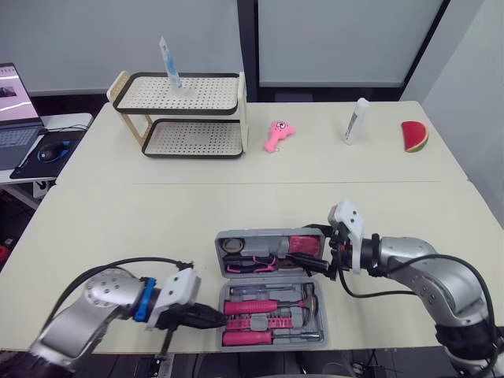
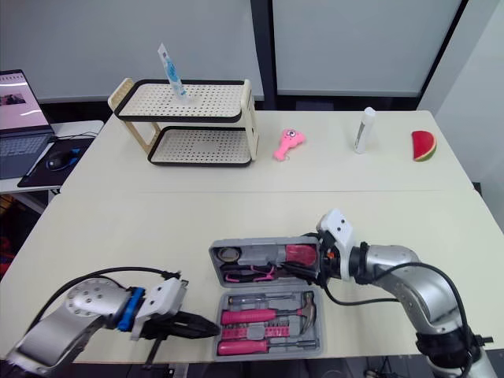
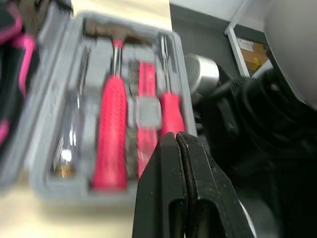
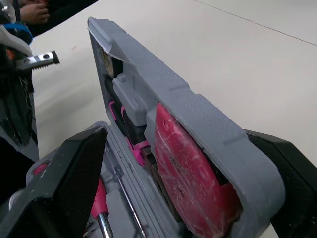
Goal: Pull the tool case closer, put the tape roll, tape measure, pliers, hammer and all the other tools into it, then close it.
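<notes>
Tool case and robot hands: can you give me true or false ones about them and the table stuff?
The tool case is open. True.
The hammer lies inside it. True.
The left gripper has its fingers spread wide. False: they are pressed shut.
The watermelon slice sits on the rack. False: it lies on the table, far right.
The right gripper is open, a finger on each side of the case's far half. True.
</notes>
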Motion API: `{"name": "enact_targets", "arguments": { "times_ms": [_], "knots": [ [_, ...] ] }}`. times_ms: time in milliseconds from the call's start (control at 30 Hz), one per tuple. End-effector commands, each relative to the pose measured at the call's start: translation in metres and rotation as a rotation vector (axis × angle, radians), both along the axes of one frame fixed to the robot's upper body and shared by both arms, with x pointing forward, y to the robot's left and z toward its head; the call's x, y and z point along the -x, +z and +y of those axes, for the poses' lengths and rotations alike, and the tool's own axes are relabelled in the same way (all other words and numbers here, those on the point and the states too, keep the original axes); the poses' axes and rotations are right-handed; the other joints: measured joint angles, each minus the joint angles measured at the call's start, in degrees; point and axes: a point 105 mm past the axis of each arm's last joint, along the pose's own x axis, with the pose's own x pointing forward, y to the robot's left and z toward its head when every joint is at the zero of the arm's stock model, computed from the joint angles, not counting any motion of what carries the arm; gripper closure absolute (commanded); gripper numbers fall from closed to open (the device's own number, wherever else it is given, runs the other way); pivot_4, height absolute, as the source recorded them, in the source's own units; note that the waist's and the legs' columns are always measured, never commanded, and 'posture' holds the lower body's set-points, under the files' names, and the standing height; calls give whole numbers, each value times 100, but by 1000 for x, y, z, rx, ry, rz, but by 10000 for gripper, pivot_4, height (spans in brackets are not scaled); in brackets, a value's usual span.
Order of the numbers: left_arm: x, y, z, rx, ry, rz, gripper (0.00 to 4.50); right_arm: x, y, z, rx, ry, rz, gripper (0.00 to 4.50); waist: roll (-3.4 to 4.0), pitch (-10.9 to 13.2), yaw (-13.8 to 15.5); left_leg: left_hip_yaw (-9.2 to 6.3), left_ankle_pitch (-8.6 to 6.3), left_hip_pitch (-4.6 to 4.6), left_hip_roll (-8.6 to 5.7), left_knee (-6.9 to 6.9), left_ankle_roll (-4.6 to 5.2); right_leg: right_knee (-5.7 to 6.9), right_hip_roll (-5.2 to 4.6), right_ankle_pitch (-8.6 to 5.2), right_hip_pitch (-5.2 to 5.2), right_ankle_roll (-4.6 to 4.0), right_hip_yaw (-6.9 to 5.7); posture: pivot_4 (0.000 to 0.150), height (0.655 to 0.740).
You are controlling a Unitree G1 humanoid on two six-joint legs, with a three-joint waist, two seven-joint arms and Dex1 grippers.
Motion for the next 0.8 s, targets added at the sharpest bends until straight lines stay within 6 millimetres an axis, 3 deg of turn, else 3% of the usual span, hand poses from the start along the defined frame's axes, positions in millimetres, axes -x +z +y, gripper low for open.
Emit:
{"name": "enact_targets", "arguments": {
  "times_ms": [33,267,400,500,633,800],
  "knots": [
    [-1,3,21,-29,49,-7,45000,18,12,4,13,74,-73,268,0,0,9,0,0,-1,0,1,0,0,0,0,0,0,0,1500,7350],
    [-15,-8,67,-119,211,-43,45000,46,14,-11,154,194,-129,268,-7,0,72,2,0,2,0,4,0,1,0,1,2,-2,-1,1500,7350],
    [-22,-13,84,-146,280,-76,45000,77,11,-39,352,313,-109,268,-25,-12,160,3,0,3,0,9,0,-2,-2,2,7,-5,-6,1500,7350],
    [-22,-17,84,-140,286,-83,45000,87,9,-61,444,339,-61,268,-42,-22,198,2,0,5,1,13,0,1,-2,2,13,-5,-8,1500,7350],
    [-20,-20,73,-122,265,-103,45000,74,2,-80,520,258,-81,268,-71,-17,213,6,0,32,2,21,-1,-4,-1,0,44,-4,-3,1500,7350],
    [-23,-22,51,-93,249,-137,45000,64,-14,-82,541,222,-102,1929,-99,-8,225,15,1,50,7,21,-3,-6,-1,-5,57,9,6,1500,7350]
  ]
}}
